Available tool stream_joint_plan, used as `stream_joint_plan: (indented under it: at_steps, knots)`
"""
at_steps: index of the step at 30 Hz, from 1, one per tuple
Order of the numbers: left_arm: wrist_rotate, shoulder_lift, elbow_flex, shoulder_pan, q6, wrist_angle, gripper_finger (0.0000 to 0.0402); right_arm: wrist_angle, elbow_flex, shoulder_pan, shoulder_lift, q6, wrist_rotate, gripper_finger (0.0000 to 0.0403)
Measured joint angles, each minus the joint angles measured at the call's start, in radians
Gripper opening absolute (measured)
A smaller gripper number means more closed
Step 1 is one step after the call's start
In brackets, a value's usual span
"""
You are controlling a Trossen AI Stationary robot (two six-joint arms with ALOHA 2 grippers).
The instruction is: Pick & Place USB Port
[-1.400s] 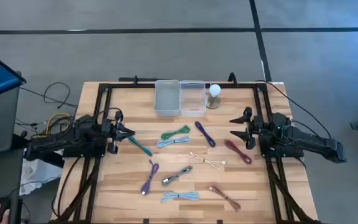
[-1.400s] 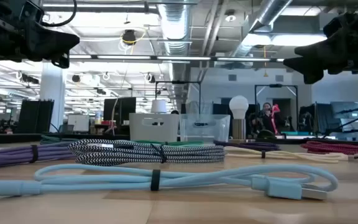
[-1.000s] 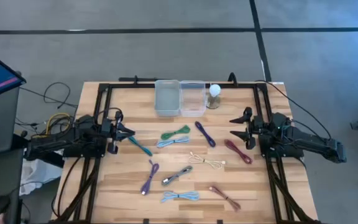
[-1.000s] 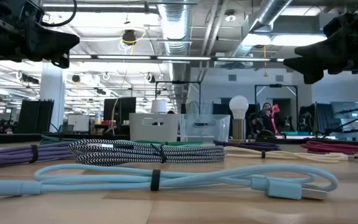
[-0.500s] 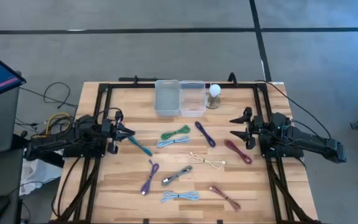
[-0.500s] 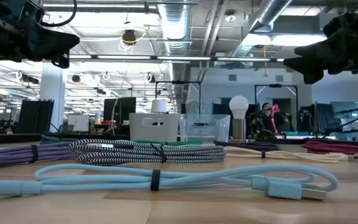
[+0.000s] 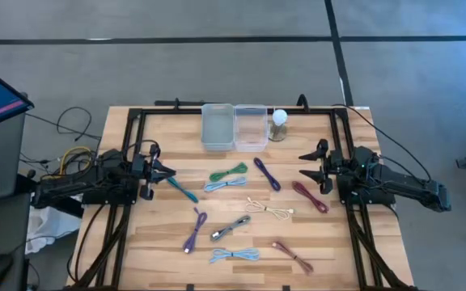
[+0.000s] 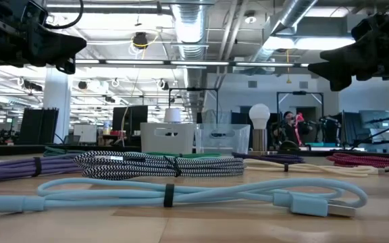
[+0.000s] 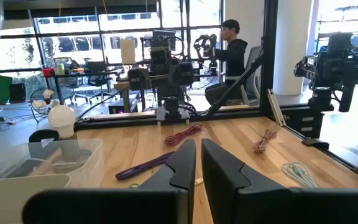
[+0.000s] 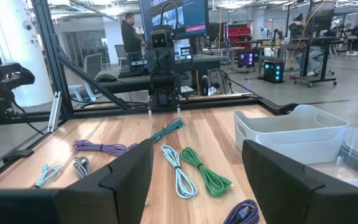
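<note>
Currently both arms sit at the table edges, nothing held. Left gripper (image 7: 162, 173) is at the left side, fingers (image 9: 180, 171) nearly together with only a thin slit between them, empty. Right gripper (image 7: 314, 170) is at the right side, jaws spread wide, empty. All USB cables lie on the wooden table (image 7: 152, 242) between the two grippers. Teal cable (image 7: 183, 190) is just beside the left gripper's tips, closest to it; I can't tell if they touch. Green cable (image 7: 229, 171) and light blue cable (image 7: 226, 184) lie farther out toward the middle. Purple cable (image 7: 194, 229), striped grey cable (image 7: 230, 228) and another light blue cable (image 7: 234, 255) are nearer the front edge, well apart from both grippers. Dark red cable (image 7: 309, 196) is near the right gripper, just in front of it; dark purple cable (image 7: 266, 173) and cream cable (image 7: 269, 209) lie beyond that. Brownish-red cable (image 7: 292, 255) is at the front right. Grey bin (image 7: 217, 127) and clear bin (image 7: 250, 126) stand side by side at the far edge, a white bulb (image 7: 279, 119) beside the clear one.
</note>
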Motion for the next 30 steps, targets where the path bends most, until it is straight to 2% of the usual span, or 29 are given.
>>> stream_joint_plan:
  at_steps: [18, 23, 30]
  knots:
    - [0.000, 0.000, 0.000, 0.000, 0.000, 0.015, 0.0027, 0.000, 0.000, 0.000, 0.000, 0.000, 0.000, 0.0238]
    - [0.000, 0.000, 0.000, 0.000, 0.000, 0.018, 0.0027, 0.009, 0.000, -0.001, 0.000, -0.032, 0.046, 0.0238]
    - [0.000, 0.000, 0.000, 0.000, 0.000, 0.023, 0.0027, 0.008, 0.000, -0.001, 0.000, -0.034, 0.047, 0.0238]
